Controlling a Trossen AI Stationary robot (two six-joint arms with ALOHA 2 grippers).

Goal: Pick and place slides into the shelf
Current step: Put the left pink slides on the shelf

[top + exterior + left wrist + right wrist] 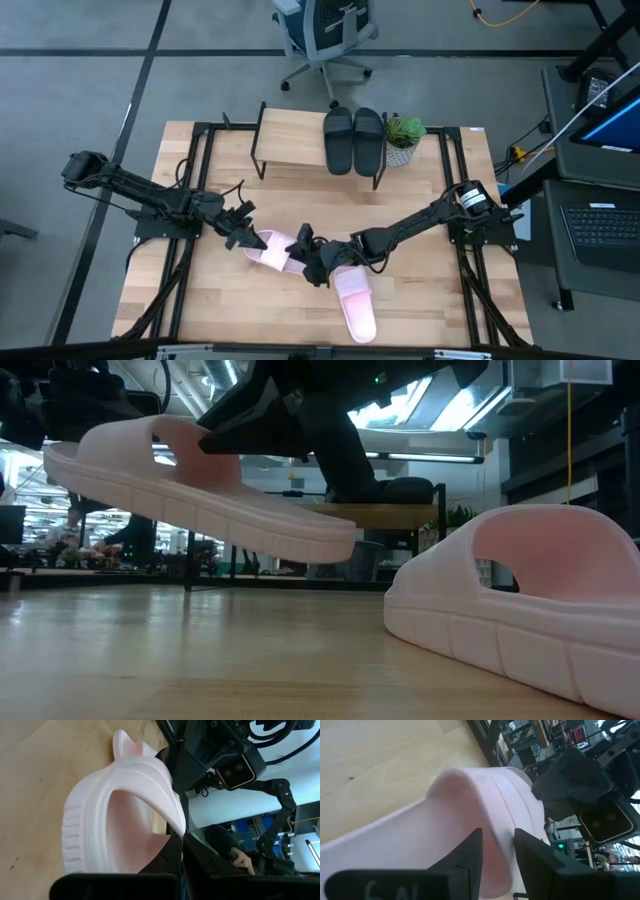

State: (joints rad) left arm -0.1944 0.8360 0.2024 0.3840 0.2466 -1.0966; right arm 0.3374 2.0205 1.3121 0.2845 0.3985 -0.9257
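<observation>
One pink slide [272,250] [200,490] hangs tilted above the table's middle, between both grippers. My left gripper [243,235] is shut on its left end. From the right, my right gripper [308,262] reaches in and is part open around the strap. The other pink slide [355,300] [520,610] lies sole down on the table, nearer the front edge. Two black slides [352,140] stand side by side on the right part of the shelf [292,138] at the table's far side. My left gripper [182,855] pinches the lower edge of the strap [176,825] at the slide's left end, coming roughly level from the table's left. The slide is clear of the table and tilted. My own fingers hide the exact spot. My right gripper [498,855] has the strap's edge [497,832] between its fingers. One finger [470,855] is under the strap over the footbed, and the other [535,862] is outside it. It comes from the table's right, slanting slightly down. The slide hangs clear of the table.
A small potted plant [403,140] stands right of the shelf. The shelf's left half [285,135] is bare wood. An office chair [325,35] stands beyond the far edge. A person's hand [242,862] shows in the room behind.
</observation>
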